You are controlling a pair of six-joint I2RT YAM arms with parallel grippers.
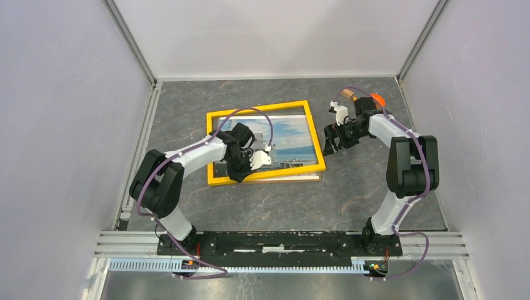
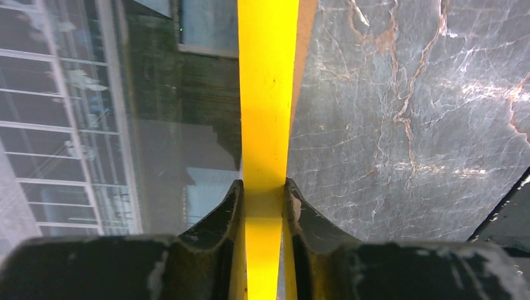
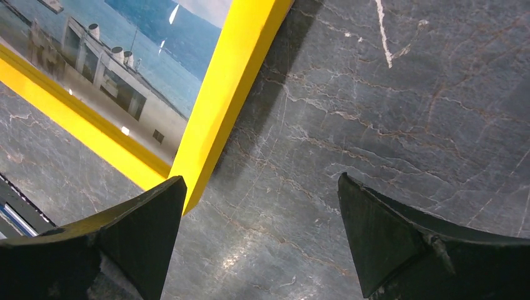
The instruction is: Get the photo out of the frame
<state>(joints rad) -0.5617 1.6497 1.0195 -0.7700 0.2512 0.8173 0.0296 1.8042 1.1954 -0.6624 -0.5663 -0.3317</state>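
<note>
The frame (image 1: pixel 257 109) lies yellow face up on the grey marble table, with the photo (image 1: pixel 291 134) of a white building and blue water showing inside it. My left gripper (image 1: pixel 237 174) is shut on the frame's near yellow border (image 2: pixel 267 94); the photo (image 2: pixel 75 125) lies behind the fingers (image 2: pixel 228 209). My right gripper (image 1: pixel 331 141) is open and empty over bare table, just right of the frame's near right corner (image 3: pixel 187 181). The photo (image 3: pixel 119 75) shows in the right wrist view behind the border (image 3: pixel 234 75).
A thin brown strip (image 1: pixel 284 180) shows under the frame's near edge. The table (image 1: pixel 375 187) is walled at the back and both sides. An aluminium rail (image 1: pixel 281 240) carrying both arm bases runs along the near edge.
</note>
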